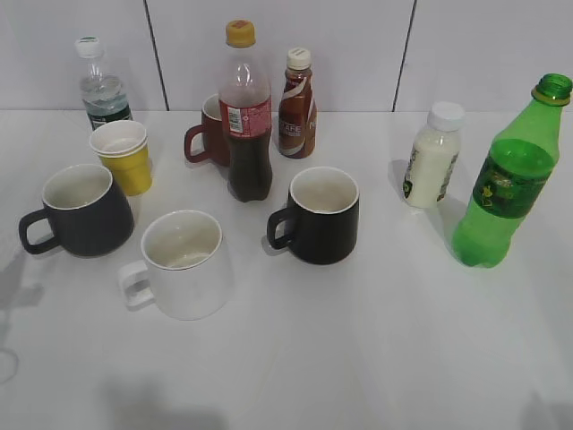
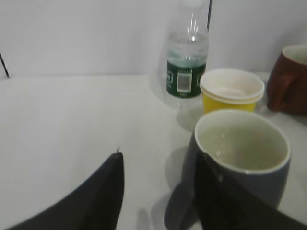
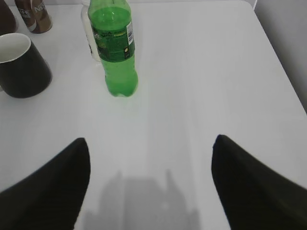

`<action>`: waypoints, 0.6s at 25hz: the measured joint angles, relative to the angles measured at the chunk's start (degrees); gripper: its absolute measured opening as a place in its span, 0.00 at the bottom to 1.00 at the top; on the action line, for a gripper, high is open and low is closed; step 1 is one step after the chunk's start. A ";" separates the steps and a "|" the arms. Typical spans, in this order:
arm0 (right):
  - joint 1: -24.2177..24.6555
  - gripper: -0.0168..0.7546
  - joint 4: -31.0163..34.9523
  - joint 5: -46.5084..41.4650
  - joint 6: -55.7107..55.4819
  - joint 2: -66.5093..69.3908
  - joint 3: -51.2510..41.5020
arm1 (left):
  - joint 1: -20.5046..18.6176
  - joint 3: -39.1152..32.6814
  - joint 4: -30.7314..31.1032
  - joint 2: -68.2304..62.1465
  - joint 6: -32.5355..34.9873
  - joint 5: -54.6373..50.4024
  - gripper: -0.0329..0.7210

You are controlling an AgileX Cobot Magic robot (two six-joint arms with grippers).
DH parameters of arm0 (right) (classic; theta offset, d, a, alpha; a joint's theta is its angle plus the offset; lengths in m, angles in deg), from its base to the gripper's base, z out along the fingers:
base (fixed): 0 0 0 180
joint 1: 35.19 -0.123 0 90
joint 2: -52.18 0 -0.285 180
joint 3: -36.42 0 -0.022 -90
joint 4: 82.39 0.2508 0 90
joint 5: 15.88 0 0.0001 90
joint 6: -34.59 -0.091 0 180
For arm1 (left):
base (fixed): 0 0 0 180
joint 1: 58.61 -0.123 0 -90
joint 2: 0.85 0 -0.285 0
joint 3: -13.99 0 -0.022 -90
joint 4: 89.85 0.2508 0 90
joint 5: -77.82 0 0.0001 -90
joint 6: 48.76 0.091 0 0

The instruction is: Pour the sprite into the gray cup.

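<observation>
Exterior view: we see neither arm over the white table (image 1: pixel 376 358).

The sprite (image 1: pixel 508 184) stands upright at the right edge of the frame, cap on, neck closed. Just left of it is a small white bottle (image 1: pixel 430 157), close but apart. The gray cup (image 1: pixel 81 210) sits at the left edge of the frame, upright, handle pointing left, inside white and, as far as we can tell, empty. So bottle and cup are well apart, at opposite sides of the picture.

Between them: a white mug (image 1: pixel 182 264) lower centre-left, a black mug (image 1: pixel 318 215) at centre, a cola bottle (image 1: pixel 246 112) with a yellow cap behind it, a brown coffee bottle (image 1: pixel 297 103) beside that, a dark red mug (image 1: pixel 213 133) partly hidden by the cola. Upper left: a water bottle (image 1: pixel 100 85) and a yellow paper cup (image 1: pixel 124 154).

Left wrist view: the left gripper (image 2: pixel 158 191) has its jaws parted and holds nothing. The gray cup (image 2: pixel 240 158) fills the lower right of the frame; the right-hand finger overlaps its near wall, and we cannot tell whether they touch.

Right wrist view: the right gripper (image 3: pixel 151 182) is spread wide over bare table, nothing between its fingers. The sprite (image 3: pixel 114 48) stands at upper left of that frame, well ahead of the fingertips.
</observation>
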 joint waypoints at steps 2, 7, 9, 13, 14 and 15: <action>0.00 0.79 0.00 0.00 0.00 0.00 0.00 | 0.00 0.00 0.51 -2.71 0.00 0.82 0.54; 0.00 0.79 0.00 0.00 0.00 0.00 0.00 | 0.00 0.51 3.76 -9.90 2.23 1.23 0.55; 0.00 0.79 0.00 0.00 0.00 0.00 0.00 | 0.00 0.57 5.16 -11.84 2.69 1.23 0.55; 0.00 0.79 0.00 0.00 0.00 0.00 0.00 | 0.00 1.03 4.96 -14.82 2.69 1.18 0.55; 0.00 0.79 0.00 0.00 0.05 0.00 0.00 | 0.00 1.62 4.79 -15.48 2.69 1.18 0.55; 0.00 0.79 0.00 0.00 0.05 0.00 0.00 | 0.00 2.48 4.76 -16.04 2.69 1.18 0.55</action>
